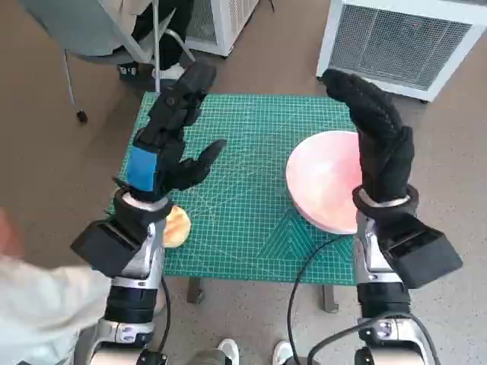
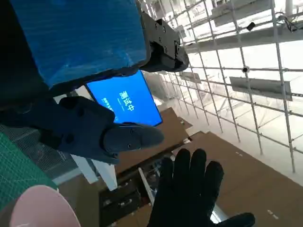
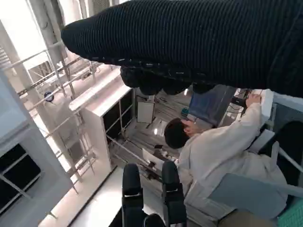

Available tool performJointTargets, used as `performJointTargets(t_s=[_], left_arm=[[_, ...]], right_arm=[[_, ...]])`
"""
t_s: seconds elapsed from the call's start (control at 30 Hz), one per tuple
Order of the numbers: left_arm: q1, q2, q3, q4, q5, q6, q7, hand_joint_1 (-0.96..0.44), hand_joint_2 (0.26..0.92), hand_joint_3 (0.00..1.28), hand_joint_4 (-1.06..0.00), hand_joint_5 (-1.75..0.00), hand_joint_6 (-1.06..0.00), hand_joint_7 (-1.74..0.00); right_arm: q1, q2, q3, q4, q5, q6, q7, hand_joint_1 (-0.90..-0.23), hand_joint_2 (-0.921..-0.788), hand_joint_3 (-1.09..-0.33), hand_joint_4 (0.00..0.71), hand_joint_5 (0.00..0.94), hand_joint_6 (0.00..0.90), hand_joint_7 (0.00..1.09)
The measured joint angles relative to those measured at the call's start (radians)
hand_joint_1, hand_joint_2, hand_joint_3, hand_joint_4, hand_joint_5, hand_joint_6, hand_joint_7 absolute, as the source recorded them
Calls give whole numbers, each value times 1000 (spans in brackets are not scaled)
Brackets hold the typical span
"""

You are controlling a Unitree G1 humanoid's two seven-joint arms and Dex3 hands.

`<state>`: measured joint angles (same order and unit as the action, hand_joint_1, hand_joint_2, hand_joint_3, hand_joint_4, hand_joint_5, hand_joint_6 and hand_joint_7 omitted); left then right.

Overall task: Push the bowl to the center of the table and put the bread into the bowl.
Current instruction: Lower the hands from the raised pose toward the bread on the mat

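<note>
Looking down on the green mat that covers the table, I judge neither step begun. The pink bowl sits on the mat's right side, partly under my right forearm, and needs to go leftward to the middle. My right hand is raised above the bowl's far rim, fingers extended together, holding nothing. My left hand hovers over the mat's left part, fingers spread, also holding nothing. The bread lies at the near left edge, half hidden behind my left wrist. Next, I reckon, I lower the right hand beside the bowl's outer wall and push leftward; the bread waits.
</note>
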<state>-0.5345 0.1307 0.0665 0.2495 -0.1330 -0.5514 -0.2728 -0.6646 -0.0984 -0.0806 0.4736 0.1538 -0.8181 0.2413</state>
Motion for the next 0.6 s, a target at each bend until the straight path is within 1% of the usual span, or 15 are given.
performJointTargets(t_s=[0.6], left_arm=[[3, 8, 0, -24, -1, 27, -7, -334, 921, 368, -332, 0, -364, -156]], right_arm=[[0, 0, 0, 0, 2, 0, 8, -483, -921, -635, 356, 5, -1, 650]])
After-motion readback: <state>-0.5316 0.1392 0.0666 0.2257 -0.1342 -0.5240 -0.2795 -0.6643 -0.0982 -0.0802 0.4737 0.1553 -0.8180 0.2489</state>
